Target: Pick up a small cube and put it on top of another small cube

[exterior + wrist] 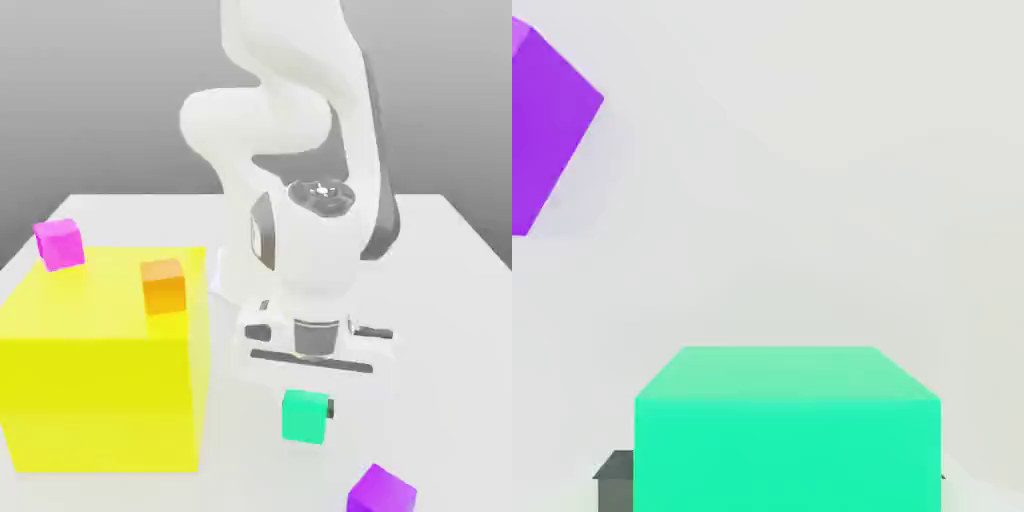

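A small teal-green cube (305, 416) sits low and just right of centre in the exterior view, directly beneath the Panda arm's gripper (313, 398), which hangs over it at the bottom of the white arm (300, 150). In the hand view the same cube (787, 430) occupies the lower middle of the frame, a dark finger (615, 478) edging out behind its lower left corner and a sliver of another at its lower right (the fingers look set on either side of the cube, though whether they are pressing on it or merely bracketing it cannot be told from these renders).

A purple cube (381, 491) lies at the bottom right of the exterior view, near the teal one but apart from it; it appears at the upper left of the hand view (542, 130). A big yellow cube (105, 380) fills the lower left, with a small orange cube (164, 286) on top of it and a magenta cube (59, 243) at its far upper-left corner, all on the white table (450, 300).

The step in hand appears to be the grasp. The next move calls for a firm closure on the teal cube, a straight lift clear of the table, then a carry to one of the other small cubes, the purple one being nearest.
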### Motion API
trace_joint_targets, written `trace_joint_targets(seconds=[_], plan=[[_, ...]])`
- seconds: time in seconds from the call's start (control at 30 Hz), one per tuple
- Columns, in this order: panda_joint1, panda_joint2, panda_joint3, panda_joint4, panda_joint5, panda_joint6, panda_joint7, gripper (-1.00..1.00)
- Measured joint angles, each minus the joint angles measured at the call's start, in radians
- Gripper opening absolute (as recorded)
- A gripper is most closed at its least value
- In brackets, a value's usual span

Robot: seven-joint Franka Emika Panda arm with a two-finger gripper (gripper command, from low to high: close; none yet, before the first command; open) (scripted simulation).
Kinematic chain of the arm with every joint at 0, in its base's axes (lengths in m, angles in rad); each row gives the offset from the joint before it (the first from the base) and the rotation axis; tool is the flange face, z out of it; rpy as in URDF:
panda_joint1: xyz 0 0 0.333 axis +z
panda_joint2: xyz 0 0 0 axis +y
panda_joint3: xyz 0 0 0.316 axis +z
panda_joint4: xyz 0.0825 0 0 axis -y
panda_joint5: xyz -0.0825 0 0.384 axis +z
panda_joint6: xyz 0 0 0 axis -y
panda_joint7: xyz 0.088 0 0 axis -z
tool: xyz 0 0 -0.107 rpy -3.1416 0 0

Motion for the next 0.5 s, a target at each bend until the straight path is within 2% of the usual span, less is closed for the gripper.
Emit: trace_joint_targets(seconds=[0.13,0.3,0.5], plan=[[-0.024,-0.107,-0.015,0.058,0.026,-0.157,-0.071,-1.00],[-0.064,-0.251,-0.048,0.139,0.006,-0.373,-0.107,-1.00],[-0.181,-0.463,-0.114,0.179,-0.010,-0.634,0.008,-1.00]])
